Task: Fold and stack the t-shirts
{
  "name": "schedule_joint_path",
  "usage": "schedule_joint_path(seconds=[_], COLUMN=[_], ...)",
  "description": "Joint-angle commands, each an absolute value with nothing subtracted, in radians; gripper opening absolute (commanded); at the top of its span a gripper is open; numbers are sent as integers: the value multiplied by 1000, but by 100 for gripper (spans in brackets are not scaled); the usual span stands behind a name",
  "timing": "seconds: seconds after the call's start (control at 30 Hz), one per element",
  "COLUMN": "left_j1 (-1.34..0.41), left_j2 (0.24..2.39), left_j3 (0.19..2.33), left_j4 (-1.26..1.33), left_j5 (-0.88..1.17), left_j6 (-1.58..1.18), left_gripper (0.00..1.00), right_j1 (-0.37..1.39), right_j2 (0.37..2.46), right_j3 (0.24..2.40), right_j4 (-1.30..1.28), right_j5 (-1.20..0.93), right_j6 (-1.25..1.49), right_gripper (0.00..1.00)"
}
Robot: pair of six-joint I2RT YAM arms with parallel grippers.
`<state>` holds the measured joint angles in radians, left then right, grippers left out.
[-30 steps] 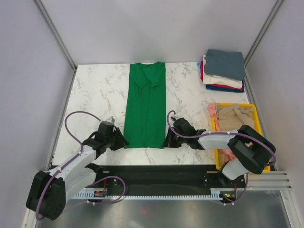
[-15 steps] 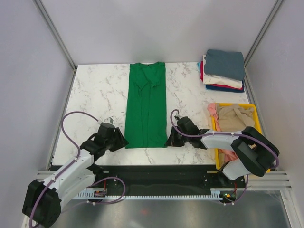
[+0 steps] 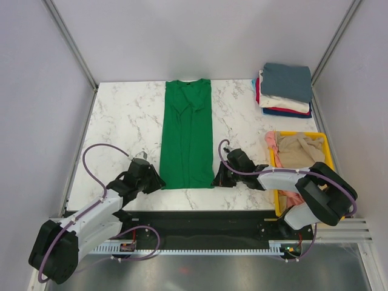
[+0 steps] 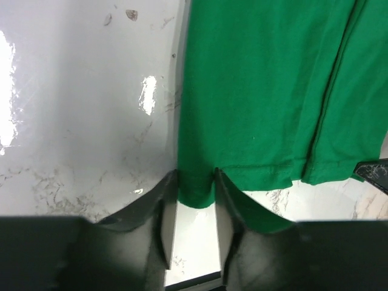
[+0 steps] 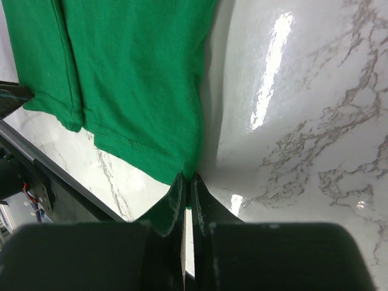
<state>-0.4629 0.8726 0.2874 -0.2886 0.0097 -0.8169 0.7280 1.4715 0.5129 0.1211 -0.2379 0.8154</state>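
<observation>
- A green t-shirt lay flat on the marble surface, folded lengthwise into a long narrow strip. It was well apart from the yellow bin, and its hem was at the end level with the bin.
- The right pincer was closed tight on the hem corner nearer the bin.
- The left pincer sat astride the hem corner farther from the bin. Its jaws were partly apart, and we could not see that they pinched the cloth.
- Our main worry was an uneven lift. If only the bin-side corner rose, the strip would likely skew and the lengthwise fold could fall open.
- Each pincer had only the very edge of the hem. We judged that soft cotton could slip out partway through the fold.
- The layers looked loose at the hem. A pincer catching only the top layer would probably leave the layer under it on the surface.
- A finished stack of folded t-shirts sat just beyond the bin, and more crumpled t-shirts were inside it. We judged that a wide swing toward the bin could brush either.
</observation>
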Motion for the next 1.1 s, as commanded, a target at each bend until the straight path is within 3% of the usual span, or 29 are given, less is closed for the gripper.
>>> schedule_joint_path(seconds=[0.0,0.1,0.27,0.7,1.07], left_j1=[-480,-482,-485,-632,-586], left_j2=[885,874,842,741,1063], left_j3=[261,253,264,471,940], left_j4=[-262,-265,-291,-532,-600], left_j5=[9,6,20,-29,-175], left_j6=[-851,-857,-845,-833,-629], left_gripper=[35,28,2,2,2], right_j1=[713,712,710,758,609], right_j2=[1483,1480,1457,1233,1426], right_j3=[474,472,462,474,974], right_j4=[32,32,28,-162,-288], right_j5=[-178,-179,-187,-164,-136], right_j6=[775,776,781,858,675], right_gripper=[5,5,0,0,0])
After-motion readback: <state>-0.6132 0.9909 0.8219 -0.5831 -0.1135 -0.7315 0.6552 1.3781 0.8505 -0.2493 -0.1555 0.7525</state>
